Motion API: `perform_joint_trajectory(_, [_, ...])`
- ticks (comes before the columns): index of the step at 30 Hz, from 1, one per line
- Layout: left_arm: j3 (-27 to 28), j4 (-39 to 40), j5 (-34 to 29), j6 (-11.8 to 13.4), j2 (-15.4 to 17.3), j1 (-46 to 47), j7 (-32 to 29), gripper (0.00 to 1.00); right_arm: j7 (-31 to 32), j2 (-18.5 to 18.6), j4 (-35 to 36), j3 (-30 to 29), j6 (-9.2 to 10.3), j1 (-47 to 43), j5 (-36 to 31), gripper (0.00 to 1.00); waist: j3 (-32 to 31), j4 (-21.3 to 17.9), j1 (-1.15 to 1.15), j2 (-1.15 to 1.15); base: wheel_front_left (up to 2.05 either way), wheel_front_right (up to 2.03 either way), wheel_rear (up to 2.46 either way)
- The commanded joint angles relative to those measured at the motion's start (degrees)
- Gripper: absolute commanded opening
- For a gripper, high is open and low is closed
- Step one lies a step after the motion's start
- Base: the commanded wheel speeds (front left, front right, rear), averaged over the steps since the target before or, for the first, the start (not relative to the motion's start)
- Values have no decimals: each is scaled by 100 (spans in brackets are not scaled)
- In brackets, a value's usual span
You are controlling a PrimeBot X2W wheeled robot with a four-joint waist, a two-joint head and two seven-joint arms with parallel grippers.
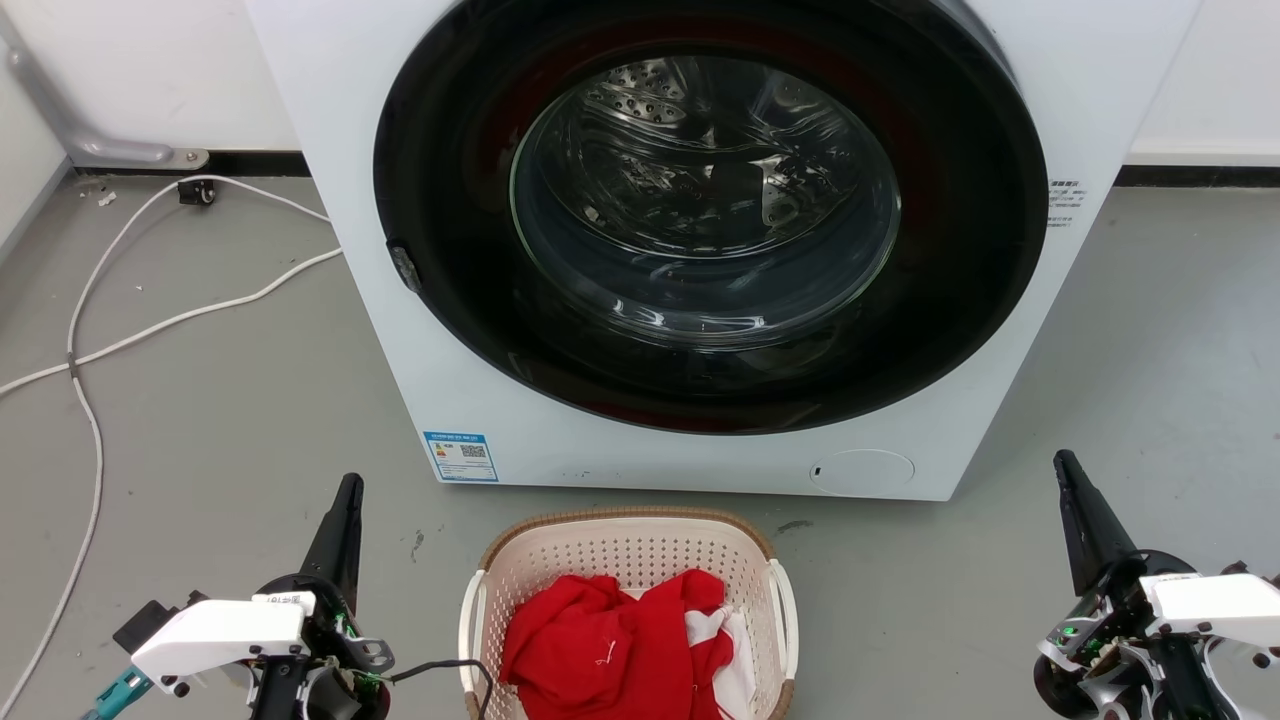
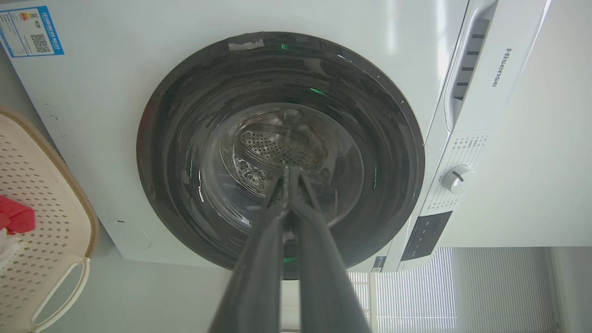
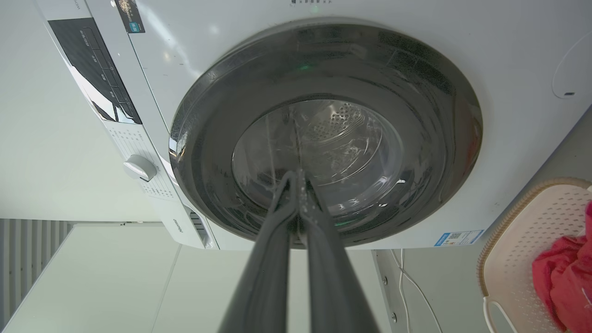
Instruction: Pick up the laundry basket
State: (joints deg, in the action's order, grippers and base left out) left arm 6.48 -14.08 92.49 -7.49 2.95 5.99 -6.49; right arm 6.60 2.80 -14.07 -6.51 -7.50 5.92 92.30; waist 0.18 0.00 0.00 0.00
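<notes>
From the head view, I see the basket [image 1: 620, 555] on the floor [image 1: 230, 430] at bottom centre, just in front of the washer [image 1: 330, 120] and not touching it. A red cloth [image 1: 610, 640] is heaped inside it, with a bit of white cloth [image 1: 738, 655] at its right side. The washer's round door [image 1: 700, 240] is closed, and the drum shows through the glass. My left gripper [image 1: 350, 490] hovers at the lower left, near the basket's left side but apart from it. Its fingers are pressed together, gripping nothing, and point up toward the washer. My right gripper [image 1: 1064, 465] sits at the lower right, farther from the basket, its fingers likewise together and empty. A white cable [image 1: 100, 330] snakes over the floor at the left.

In the left wrist view, the two dark fingers meet at their tips with no gap and point at the door glass. The basket shows at the left edge, with a white handle [image 2: 60, 296] at its lower end and a scrap of red cloth inside. The washer's knob [image 2: 457, 179] is at the right.

In the right wrist view, the fingers again run together to a closed tip over the door glass. The basket lies at the lower right corner with the red cloth in it, well off to the side of the fingers.
</notes>
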Motion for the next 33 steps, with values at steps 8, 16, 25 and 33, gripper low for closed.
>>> perform_joint_trajectory(8, [24, -2, -12, -18, -10, 51, -24, 0, 7, 15, -5, -3, 2, 66, 22, 0, 0, 0, 0, 0, 0, 0, 0])
perform_joint_trajectory(16, [25, -2, -13, -18, -11, 51, -26, 0, 7, 15, -5, -2, 2, 66, 22, 0, 0, 0, 0, 0, 0, 0, 0])
perform_joint_trajectory(25, [26, -2, -12, -17, -11, 51, -26, 0, 6, 15, -5, -2, 2, 66, 22, 0, 0, 0, 0, 0, 0, 0, 0])
perform_joint_trajectory(33, [27, -2, -12, -18, -12, 51, -25, 0, 6, 15, -5, -2, 2, 67, 22, 0, 0, 0, 0, 0, 0, 0, 0])
